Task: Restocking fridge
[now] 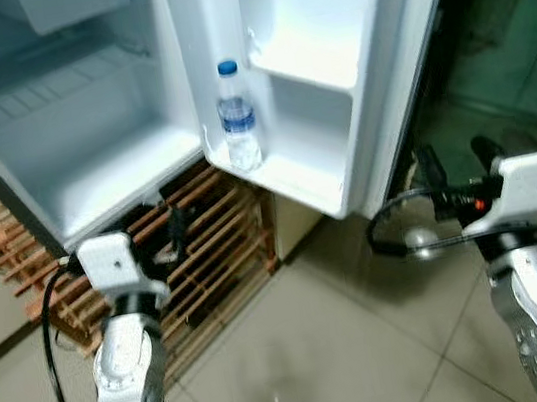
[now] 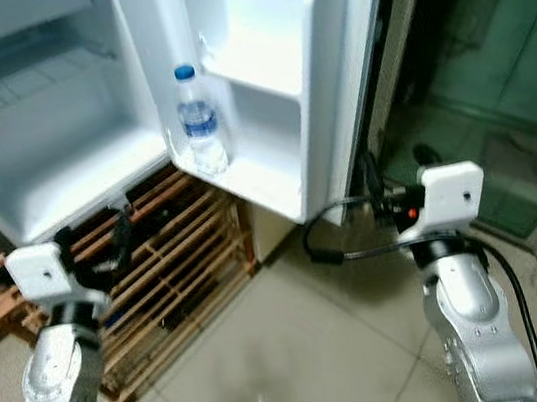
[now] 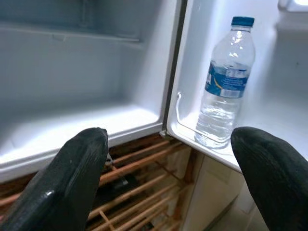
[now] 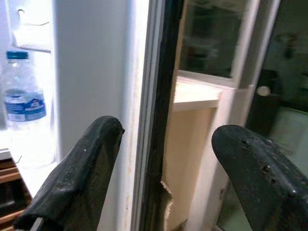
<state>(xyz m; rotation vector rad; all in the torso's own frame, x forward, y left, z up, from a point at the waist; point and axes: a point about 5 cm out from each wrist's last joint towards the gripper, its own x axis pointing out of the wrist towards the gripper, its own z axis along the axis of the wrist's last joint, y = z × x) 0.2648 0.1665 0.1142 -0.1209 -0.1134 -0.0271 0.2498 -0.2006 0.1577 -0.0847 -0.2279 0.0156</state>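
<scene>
Small white fridge (image 1: 93, 177) w/ smooth plastic interior stands open, sitting on a slatted brown wooden rack (image 1: 207, 261). Its white moulded door (image 1: 331, 80) is swung out to the robot's right. Clear plastic water bottle w/ blue cap and blue label (image 1: 236, 115) stands upright, long axis vertical, cap up, in the door's bottom shelf at the hinge-side corner, behind a thin wire rail.

Left gripper (image 3: 168, 183): matte black rubbery fingers (image 3: 72, 183) spread wide, holding nothing, low in front of the fridge's bottom front edge, aimed at the bottle. Left wrist view shows the rail and label detail.

Right gripper (image 4: 163, 178): jaws wide, empty, beside the door's outer edge; right wrist view shows the dark door seal (image 4: 161, 96) and a beige cabinet (image 4: 192, 144) beyond. Floor: glossy pale tiles (image 1: 322, 355).
</scene>
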